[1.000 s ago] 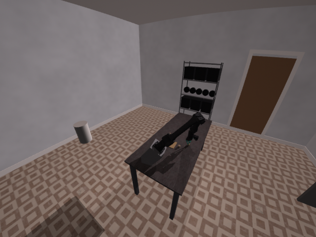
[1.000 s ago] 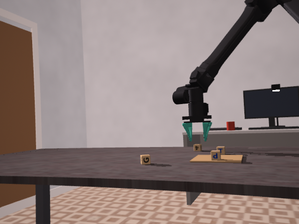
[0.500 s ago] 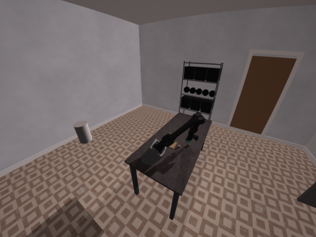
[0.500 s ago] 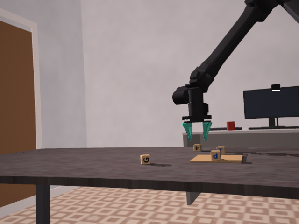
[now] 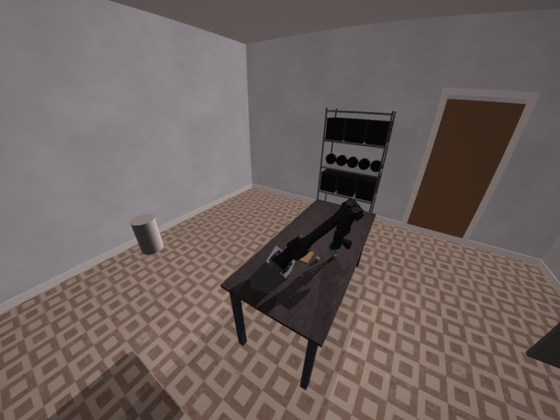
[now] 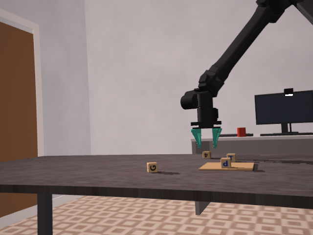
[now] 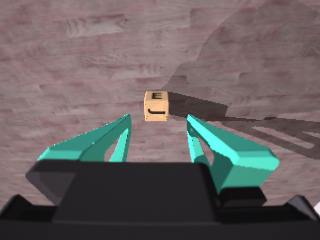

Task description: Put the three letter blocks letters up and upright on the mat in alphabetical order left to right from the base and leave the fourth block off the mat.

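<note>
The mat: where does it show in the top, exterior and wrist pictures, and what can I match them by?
Top: the mat is a small tan patch, just right of centre and below mid-height, beside the arm.
Exterior: right of centre, in the lower half, with the P block on it.
Wrist: not in it.
Shared landmark: the pincer with teal fingers.
</note>
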